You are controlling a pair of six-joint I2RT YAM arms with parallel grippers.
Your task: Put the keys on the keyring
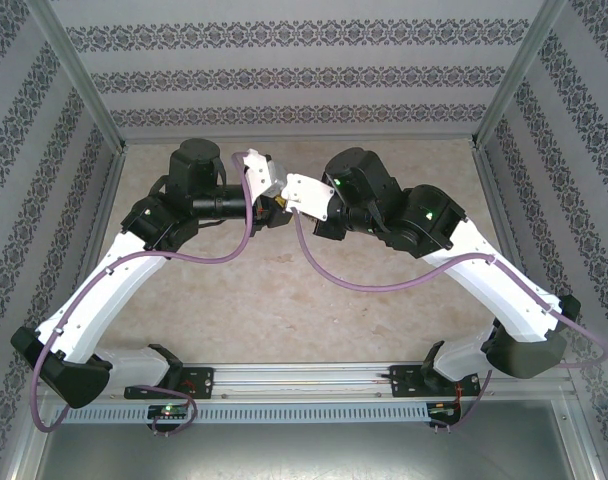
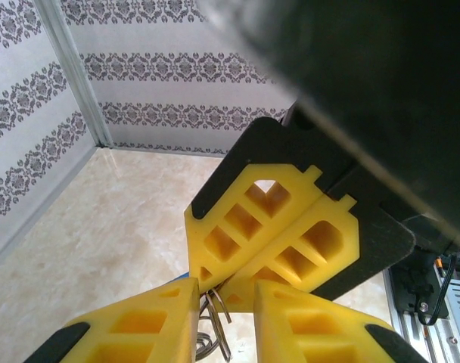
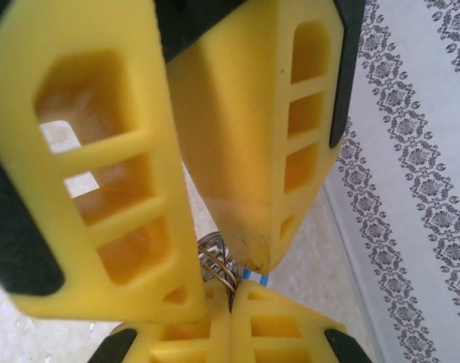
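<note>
Over the far middle of the table (image 1: pixel 284 310), your two grippers meet tip to tip. Your left gripper (image 2: pixel 225 291) is part open by the keyring (image 2: pixel 216 311), whose wire rings (image 3: pixel 215 261) poke out of your right gripper's shut tips. Your right gripper (image 3: pixel 224 280) has its fingers (image 3: pixel 268 128) pressed together. The blue sliver at their tips looks like the key (image 3: pixel 255 277), just beside those rings.

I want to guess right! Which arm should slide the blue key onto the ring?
Probably the right gripper: its shut tips pinch the keyring by its wire rings for now, but the left gripper is part open right beside them, set to take it.
</note>
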